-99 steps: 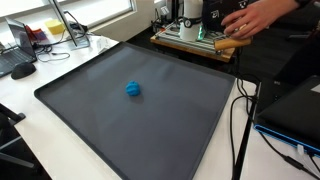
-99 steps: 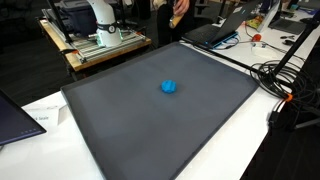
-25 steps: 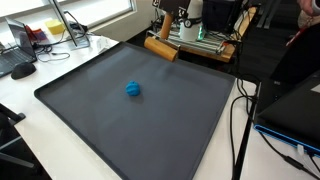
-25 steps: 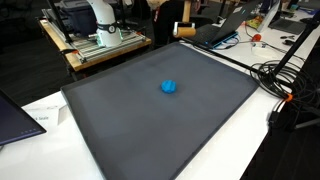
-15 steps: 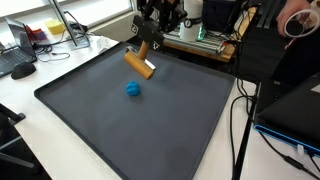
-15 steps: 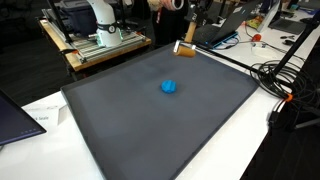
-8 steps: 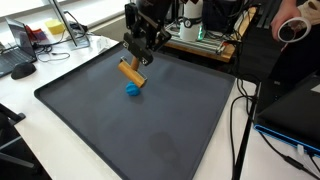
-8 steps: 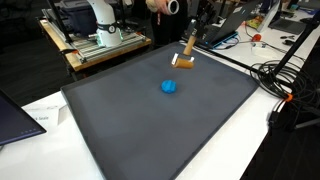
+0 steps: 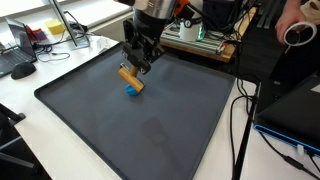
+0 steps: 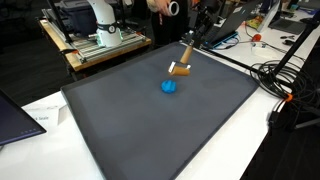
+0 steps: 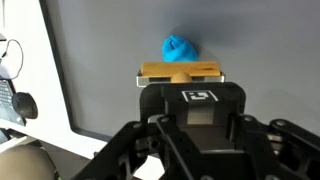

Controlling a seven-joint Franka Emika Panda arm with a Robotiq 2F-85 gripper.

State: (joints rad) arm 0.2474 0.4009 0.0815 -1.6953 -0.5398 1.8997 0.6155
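In both exterior views my gripper (image 9: pixel 136 63) (image 10: pixel 190 41) hangs over the far part of a dark grey mat (image 9: pixel 150 135) (image 10: pixel 140 135). It is shut on the handle of a tan wooden tool (image 9: pixel 131 77) (image 10: pixel 181 66), which slants downward. The tool's wide head (image 11: pixel 180 70) sits just short of a small crumpled blue ball (image 9: pixel 132 91) (image 10: pixel 169 87) (image 11: pixel 179 47) lying on the mat. In the wrist view the gripper (image 11: pixel 186 88) body hides the fingertips and most of the handle. Whether the head touches the mat or the ball I cannot tell.
The robot's base stands on a wooden platform (image 10: pixel 95 45) behind the mat. A laptop (image 10: pixel 218 35) and cables (image 10: pixel 285 80) lie along one side. A person's hand with a tape roll (image 9: pixel 298 35) is at the back. A keyboard and desk items (image 9: pixel 22 62) sit beyond the mat's edge.
The arm has swung from the back edge down over the mat, carrying the wooden tool closer to the blue ball. The ball has not moved.
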